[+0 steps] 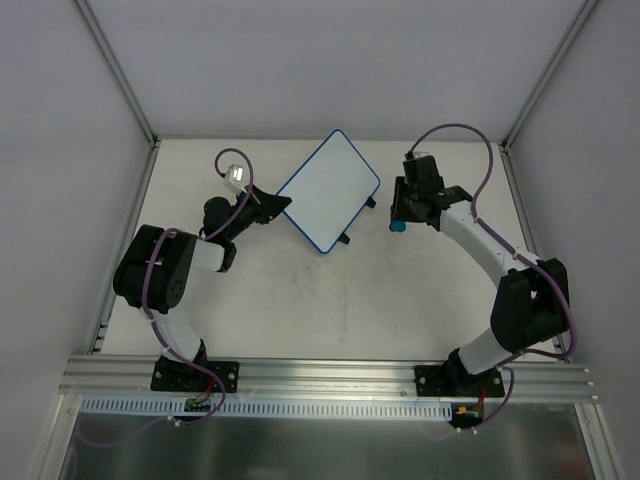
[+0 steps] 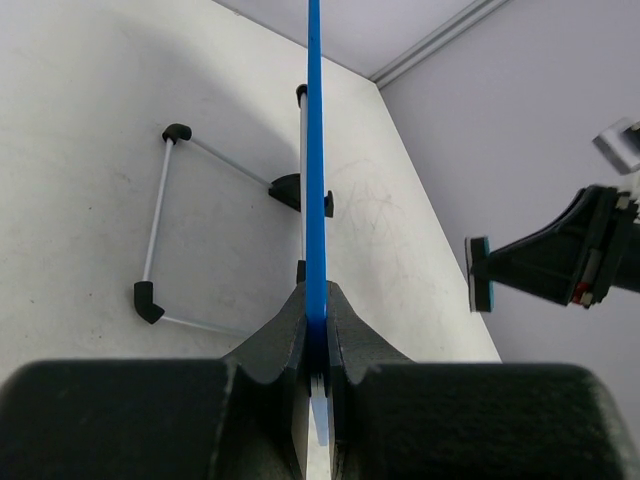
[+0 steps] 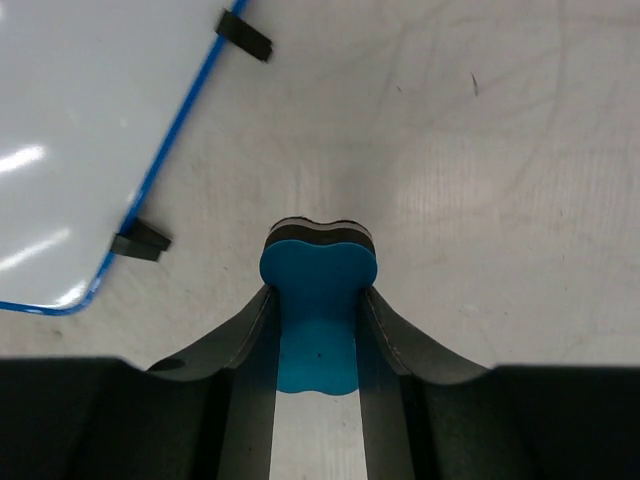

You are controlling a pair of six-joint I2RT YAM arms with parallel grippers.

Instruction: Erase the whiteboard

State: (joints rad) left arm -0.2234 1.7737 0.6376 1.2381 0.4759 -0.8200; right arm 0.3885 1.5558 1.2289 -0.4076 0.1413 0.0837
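Observation:
The whiteboard (image 1: 328, 190) is white with a thin blue rim and lies slanted at the back middle of the table. Its face shows no marks. My left gripper (image 1: 272, 205) is shut on its left edge. In the left wrist view the rim (image 2: 315, 150) runs edge-on out of the closed jaws (image 2: 316, 310). My right gripper (image 1: 398, 215) is shut on a small blue eraser (image 3: 318, 270), a little to the right of the board and apart from it. The right wrist view shows the board (image 3: 80, 150) and its two black tabs (image 3: 140, 243).
A thin white-rod frame with black corner pieces (image 2: 165, 230) lies on the table beside the board's underside in the left wrist view. Grey walls with metal posts (image 1: 125, 85) close the table at the back and sides. The right arm and eraser (image 2: 480, 275) show at the right of that view.

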